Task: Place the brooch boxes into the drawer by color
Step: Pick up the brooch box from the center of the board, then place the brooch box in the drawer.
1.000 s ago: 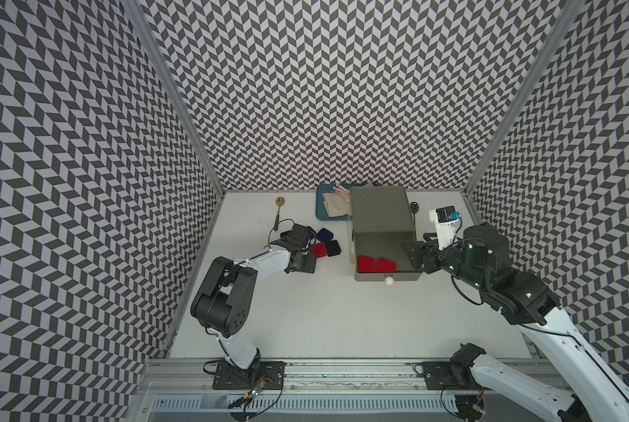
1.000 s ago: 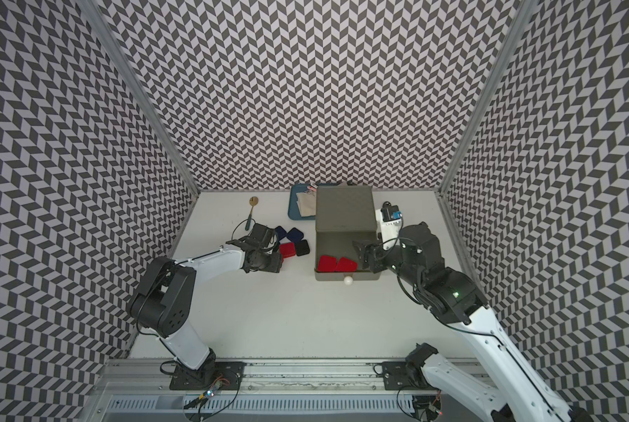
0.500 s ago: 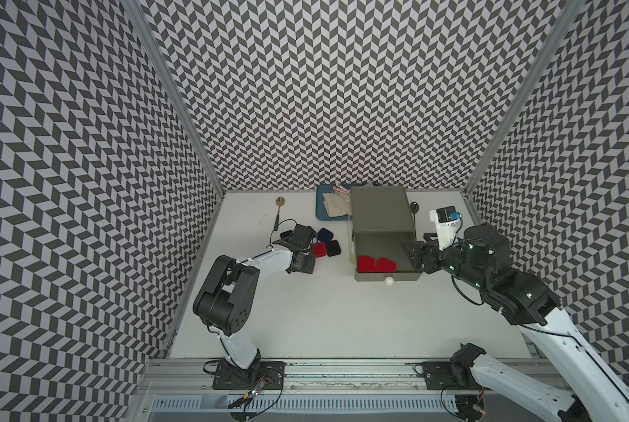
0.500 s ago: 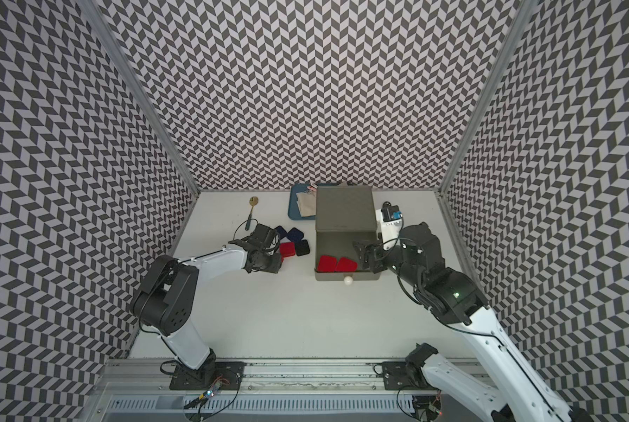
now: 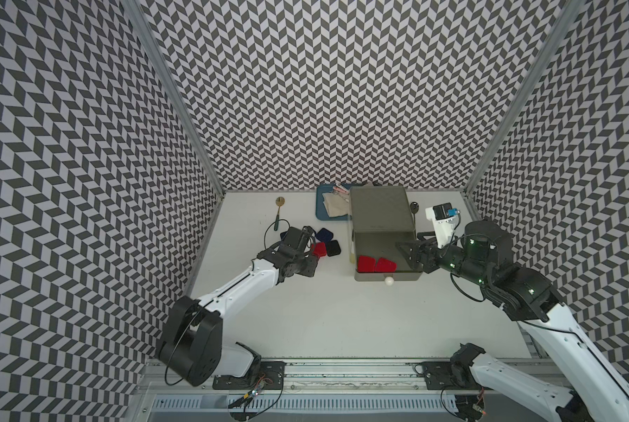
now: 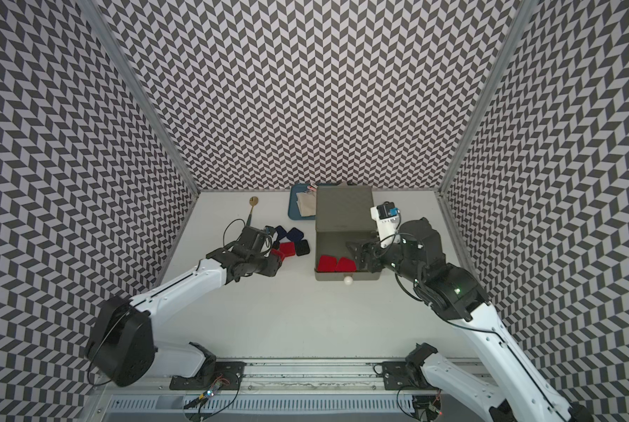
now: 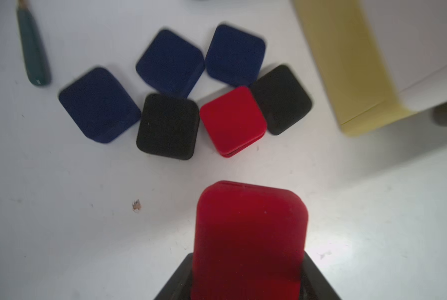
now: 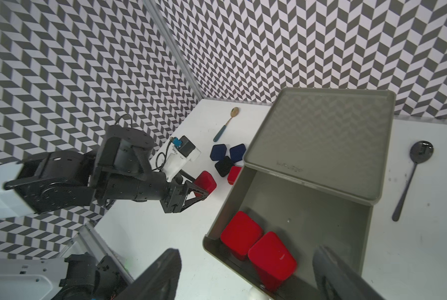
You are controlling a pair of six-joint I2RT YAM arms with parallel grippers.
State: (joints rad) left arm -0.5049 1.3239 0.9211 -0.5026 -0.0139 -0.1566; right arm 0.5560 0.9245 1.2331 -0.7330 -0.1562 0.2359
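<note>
My left gripper (image 7: 248,272) is shut on a red brooch box (image 7: 248,233), held a hand's width above the table near the front of the loose pile (image 6: 277,253). On the table lie three navy boxes (image 7: 170,62), two black ones (image 7: 168,126) and one red one (image 7: 232,120). The drawer chest (image 5: 380,208) has its grey top drawer (image 5: 389,276) pulled out, with two red boxes (image 5: 366,263) inside. My right gripper (image 8: 245,250) hangs open over the drawer's front right part (image 5: 410,252), with nothing between its fingers.
A blue tray (image 5: 324,208) with a cloth stands behind the pile, beside the chest. A gold spoon with a green handle (image 5: 278,212) lies at the back left. A black spoon (image 8: 414,166) lies right of the chest. The chest's yellow lower side (image 7: 347,65) faces the pile.
My left gripper has shut on the red box and drawn it slightly back from the pile. The right arm has stayed over the drawer, its jaws a touch wider.
</note>
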